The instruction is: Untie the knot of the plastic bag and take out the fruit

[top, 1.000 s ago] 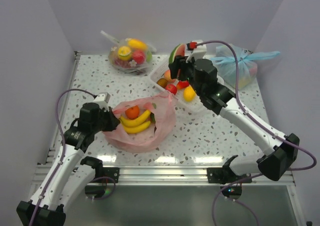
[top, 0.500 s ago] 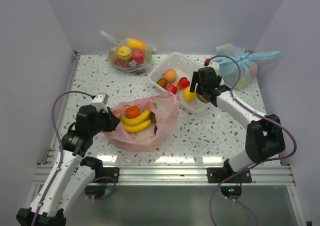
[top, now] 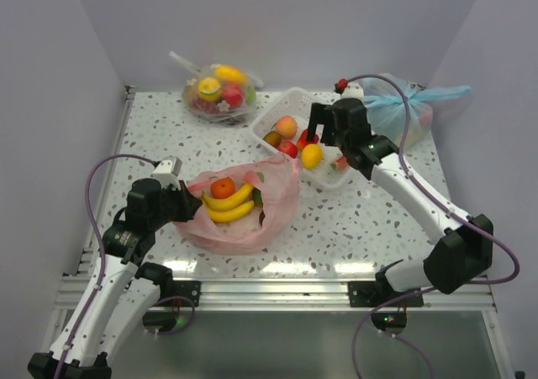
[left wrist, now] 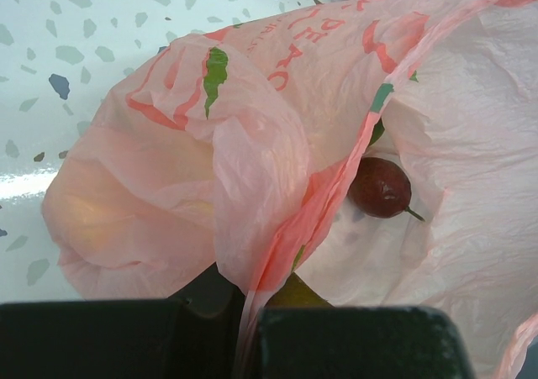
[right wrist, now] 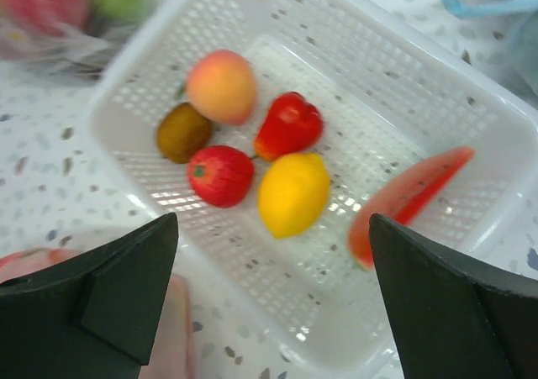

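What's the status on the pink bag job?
Left pincer shut on pink bag rim. Right pincer open, empty, over white basket. Bag untied; bananas, orange inside. Nothing blocking the bag mouth.

Bench (top: 336,228): white top, flecked with dark and grey chips, glossy, with light glare in patches toward the near edge. A metal rail (top: 277,289) runs along that edge.

Four things lie directly on it:
- Pink plastic bag (top: 273,207), near, left of centre. It is slumped, mouth up, with crumpled film spread flat on the surface.
- White mesh basket (top: 296,93), farther back and right of centre, askew to the bench edges. Its near corner is just beside the pink bag's far side.
- Clear bag (top: 214,93), far left by the back wall, well apart from the pink bag.
- Light blue bag (top: 414,123), far right corner, just beside the basket, its tied ends pointing right.
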Available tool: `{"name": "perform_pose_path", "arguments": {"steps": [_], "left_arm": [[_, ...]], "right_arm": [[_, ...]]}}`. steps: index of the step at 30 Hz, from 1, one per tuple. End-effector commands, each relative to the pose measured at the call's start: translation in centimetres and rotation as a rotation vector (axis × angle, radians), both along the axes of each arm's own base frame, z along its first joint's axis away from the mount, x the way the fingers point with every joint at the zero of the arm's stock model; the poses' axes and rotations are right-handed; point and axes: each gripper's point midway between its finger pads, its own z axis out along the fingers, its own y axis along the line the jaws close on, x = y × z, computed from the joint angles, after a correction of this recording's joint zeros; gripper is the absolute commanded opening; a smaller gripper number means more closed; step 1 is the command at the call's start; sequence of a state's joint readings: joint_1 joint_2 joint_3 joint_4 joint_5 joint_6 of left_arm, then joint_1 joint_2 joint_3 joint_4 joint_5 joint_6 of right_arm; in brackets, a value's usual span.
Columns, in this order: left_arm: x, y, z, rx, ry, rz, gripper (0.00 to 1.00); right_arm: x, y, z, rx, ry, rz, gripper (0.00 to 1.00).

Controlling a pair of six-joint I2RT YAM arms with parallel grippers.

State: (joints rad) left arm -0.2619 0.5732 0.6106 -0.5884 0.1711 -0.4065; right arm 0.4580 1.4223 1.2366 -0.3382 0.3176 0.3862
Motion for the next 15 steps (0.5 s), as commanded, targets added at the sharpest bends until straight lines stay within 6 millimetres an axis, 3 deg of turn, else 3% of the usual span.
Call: {"name": "perform_pose_path", "arguments": {"steps": [1, 2, 6, 7, 9, 13, 15], "left_arm": [[0.7, -0.3, 1.1, -0.012, -0.057, -0.016, 0.00], [0.7, -0.3, 1.1, -0.011, -0.057, -0.017, 0.00], [0.7, -0.3, 1.3, -0.013, -0.063, -0.013, 0.00], [0.7, -0.3, 1.2, -0.012, -0.060, -0.013, 0.00], [0.7, -0.2, 1.1, -0.010, -0.059, -0.012, 0.00], [0.7, -0.2, 1.2, -0.012, -0.060, -0.012, 0.00], [0.7, -0.2, 1.2, -0.012, -0.064, -0.010, 0.00]], "right_arm": [[-2.3, 4.5, 7.8, 0.058, -0.159, 0.163, 0.98], [-3.4, 6.5, 8.6, 0.060, -0.176, 0.223, 0.99], [-6.7, 11.4, 11.9, 0.075, -0.234, 0.357, 0.99], [-8.2, 13.6, 12.0, 0.076, -0.232, 0.422, 0.99], [-9.7, 15.8, 12.8, 0.087, -0.241, 0.482, 0.99], [-13.1, 21.0, 11.0, 0.112, -0.173, 0.597, 0.98], [-14.2, 23.0, 7.9, 0.135, -0.080, 0.602, 0.98]]}}
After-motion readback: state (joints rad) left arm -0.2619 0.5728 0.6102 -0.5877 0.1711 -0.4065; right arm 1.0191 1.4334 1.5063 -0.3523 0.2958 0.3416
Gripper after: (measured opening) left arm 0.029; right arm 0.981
